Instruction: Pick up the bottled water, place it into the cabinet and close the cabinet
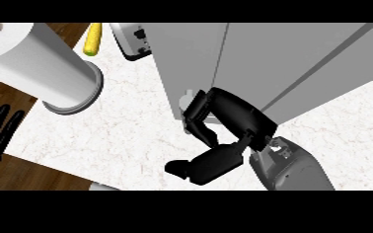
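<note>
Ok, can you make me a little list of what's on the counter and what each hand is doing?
cabinet: grey, upper right of the counter
right hand: at the cabinet's lower edge, fingers curled but empty, something pale just beyond them, mostly hidden
left hand: resting at the view's left edge, fingers straight
white cylinder: upper left
yellow object: at the top
toaster-like appliance: beside the cabinet

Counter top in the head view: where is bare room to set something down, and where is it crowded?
Bare marble lies between the paper towel roll and the cabinet, running down to the counter front edge. Another bare patch shows at far right, below the cabinet. It is crowded at the cabinet's lower corner, where the right robot hand sits.
</note>
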